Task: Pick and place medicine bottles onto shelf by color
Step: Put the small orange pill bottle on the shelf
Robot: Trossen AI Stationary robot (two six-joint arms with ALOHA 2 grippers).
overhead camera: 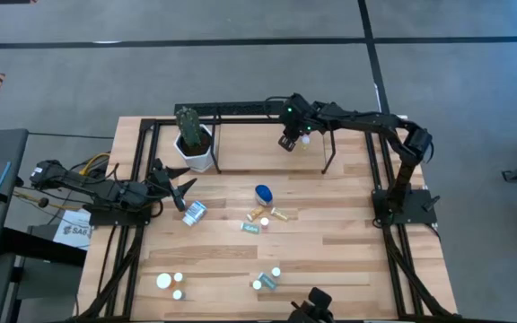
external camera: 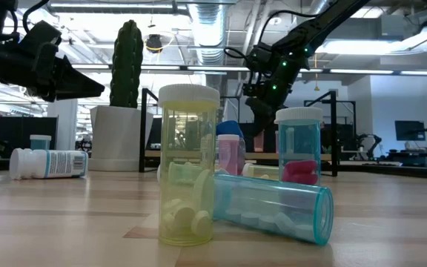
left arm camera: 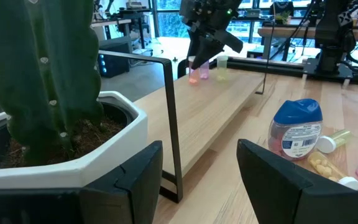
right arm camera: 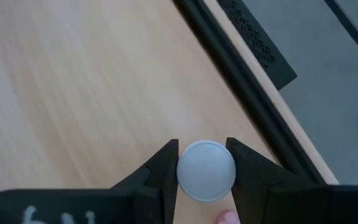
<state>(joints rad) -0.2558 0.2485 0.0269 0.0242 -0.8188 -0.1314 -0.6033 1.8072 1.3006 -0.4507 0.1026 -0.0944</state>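
1. The right gripper [right arm camera: 205, 163] was over the shelf [overhead camera: 267, 148], at the back of the table [overhead camera: 330, 260].
2. Its two dark fingers [right arm camera: 160, 171] were pressed on the round white cap [right arm camera: 206, 170] of a small bottle, one finger on each side.
3. In the left wrist view, a pink bottle [left arm camera: 193, 72] sat right under that gripper, standing up on the shelf board.
4. A pale yellow bottle [left arm camera: 221, 65] stood on the shelf too, just beside the pink one.
5. The shelf was a light wooden board with thin black rails [left arm camera: 166, 112] around it.
6. The left gripper [overhead camera: 179, 190] was low on the left side of the table, near the white pot [overhead camera: 196, 152] with the tall green cactus [overhead camera: 188, 124].
7. Its fingers [left arm camera: 138, 180] were apart and held nothing.
8. A round blue bottle [overhead camera: 264, 193] sat in the middle of the table. It had a blue top and a pink body with a label.
9. A white bottle with a teal label [overhead camera: 193, 213] lay on its side, near the left gripper.
10. Small bottles [overhead camera: 265, 220] lay just below the blue one, some on their sides.
11. More little bottles [overhead camera: 170, 284] with white caps were at the front of the table.
12. In the low view, a yellow bottle [external camera: 188, 167] stood up with white pills inside, and a teal bottle [external camera: 273, 210] lay on its side touching it.
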